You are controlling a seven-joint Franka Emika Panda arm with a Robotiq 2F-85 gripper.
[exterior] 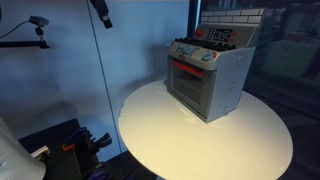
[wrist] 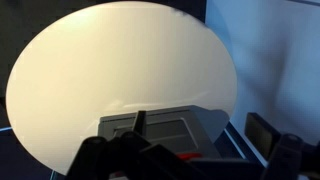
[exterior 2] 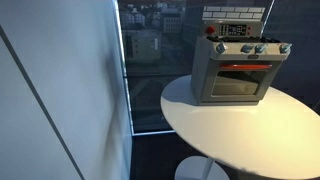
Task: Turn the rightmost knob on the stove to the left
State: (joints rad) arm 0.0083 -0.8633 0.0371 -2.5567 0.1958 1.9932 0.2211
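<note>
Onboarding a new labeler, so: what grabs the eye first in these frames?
The grey toy stove with its red-orange oven door handle stands toward one edge of the round white table in both exterior views. In the wrist view the table's bright top fills most of the picture, with the stove low in frame.

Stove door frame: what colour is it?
Grey. The door frame shows best in an exterior view, facing the camera.

A round white worktop (exterior: pixel 210 145) on a pale pedestal base (exterior 2: pixel 200 170) stands in a dim, blue-tinted room. In an exterior view, a large window (exterior 2: pixel 150 60) behind it looks onto city buildings, beside a plain pale wall (exterior 2: pixel 55 90). In an exterior view, a small camera (exterior: pixel 38 21) hangs before a bluish panel (exterior: pixel 60 80).
</note>
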